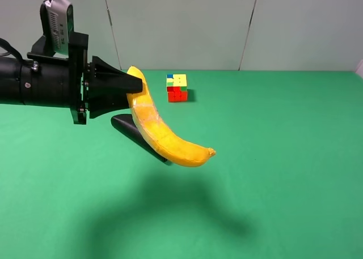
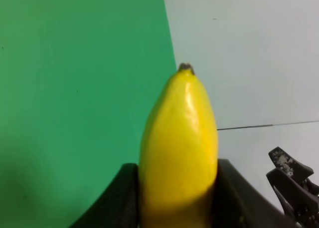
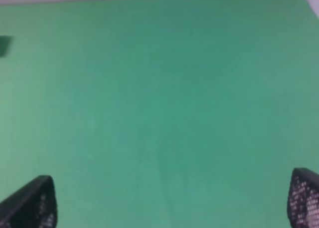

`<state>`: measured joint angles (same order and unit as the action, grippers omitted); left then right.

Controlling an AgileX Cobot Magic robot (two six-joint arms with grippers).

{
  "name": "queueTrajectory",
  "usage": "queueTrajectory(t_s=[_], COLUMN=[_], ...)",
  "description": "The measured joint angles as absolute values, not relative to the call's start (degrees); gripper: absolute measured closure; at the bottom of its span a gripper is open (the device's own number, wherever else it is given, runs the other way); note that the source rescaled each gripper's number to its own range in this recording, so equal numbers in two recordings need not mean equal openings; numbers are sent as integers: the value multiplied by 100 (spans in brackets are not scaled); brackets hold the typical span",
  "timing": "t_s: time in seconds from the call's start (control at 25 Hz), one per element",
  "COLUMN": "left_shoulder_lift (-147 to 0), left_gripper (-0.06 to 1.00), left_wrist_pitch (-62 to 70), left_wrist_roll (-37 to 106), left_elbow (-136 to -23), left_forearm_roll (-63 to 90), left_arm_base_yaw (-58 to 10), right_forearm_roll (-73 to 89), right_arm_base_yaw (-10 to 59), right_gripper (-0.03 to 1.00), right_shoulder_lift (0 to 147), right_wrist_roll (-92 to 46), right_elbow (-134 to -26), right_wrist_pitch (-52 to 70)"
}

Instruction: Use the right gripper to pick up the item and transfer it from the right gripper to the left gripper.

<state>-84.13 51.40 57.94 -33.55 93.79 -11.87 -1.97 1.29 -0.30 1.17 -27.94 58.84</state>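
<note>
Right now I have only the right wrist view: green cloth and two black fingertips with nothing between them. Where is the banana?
Observer: The left hand has it. The left wrist view shows the banana clamped between that hand's two black fingers.
Operator: Is it resting on the table, or lifted?
Observer: Lifted. In the exterior high view it hangs clear of the green cloth, held near one end with the free end lower, and its shadow falls on the cloth beneath.
</note>
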Motion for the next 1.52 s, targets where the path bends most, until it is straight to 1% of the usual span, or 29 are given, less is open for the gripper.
queueTrajectory(t_s=[0.48,0.64,0.88,1.12,1.24,1.52], left_shoulder_lift=[-8418,-8420,-8419,-8115,-7887,-7751], left_gripper=[94,94,94,94,94,94], left_wrist_pitch=[4872,4636,4208,3560,3321,3333], left_wrist_roll=[5891,5721,4909,3756,3102,1274], left_elbow=[-3636,-3897,-4597,-5168,-5237,-5249], left_forearm_roll=[9336,8896,7564,5786,4722,2469], left_arm_base_yaw=[-1187,-1187,-1187,-1187,-1187,-1187], right_forearm_roll=[-197,-197,-197,-197,-197,-197], right_arm_base_yaw=[86,86,86,86,86,86], right_gripper=[-3,-3,-3,-3,-3,-3], right_shoulder_lift=[-30,-30,-30,-30,-30,-30], right_wrist_roll=[117,117,117,117,117,117], right_elbow=[-2794,-2794,-2794,-2794,-2794,-2794], right_wrist_pitch=[5882,5882,5882,5882,5882,5882])
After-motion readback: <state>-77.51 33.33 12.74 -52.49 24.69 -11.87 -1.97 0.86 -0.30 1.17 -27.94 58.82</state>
